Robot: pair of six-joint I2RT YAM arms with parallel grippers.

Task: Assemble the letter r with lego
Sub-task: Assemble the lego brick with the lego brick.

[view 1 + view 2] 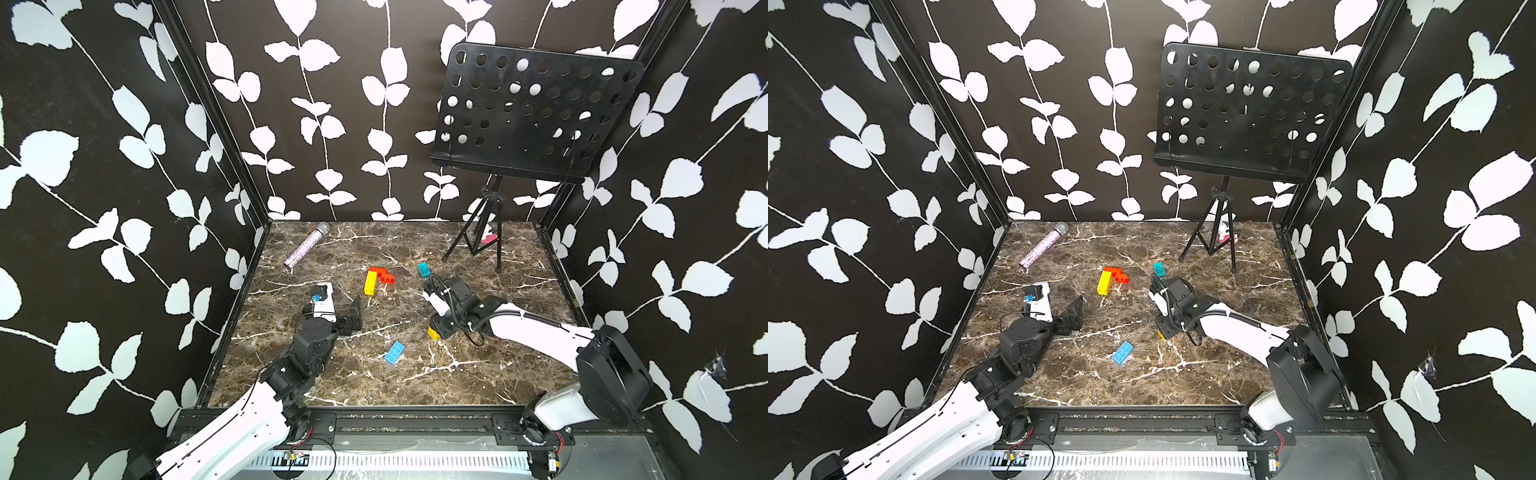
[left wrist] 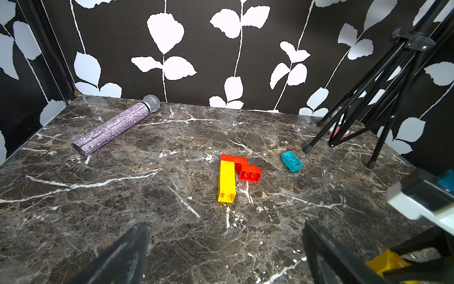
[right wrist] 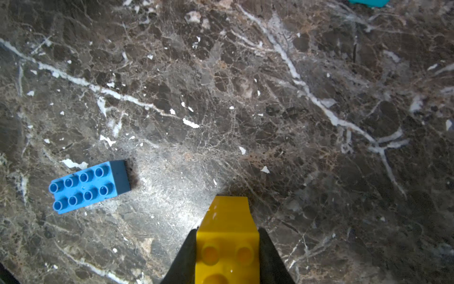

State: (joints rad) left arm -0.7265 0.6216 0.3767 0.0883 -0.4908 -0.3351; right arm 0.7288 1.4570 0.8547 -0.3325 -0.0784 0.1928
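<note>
My right gripper [image 3: 227,232] is pinching a yellow brick [image 3: 227,216] by its smooth side walls, low over the table [image 3: 245,98] beside the blue brick [image 3: 89,186]. My left gripper [image 2: 224,231] is hanging spread wide, empty. I am judging the brick light, rigid and slick, so flat opposite sides are suiting best. The yellow-and-red stack [image 1: 376,279] is lying mid-table, well apart.
</note>
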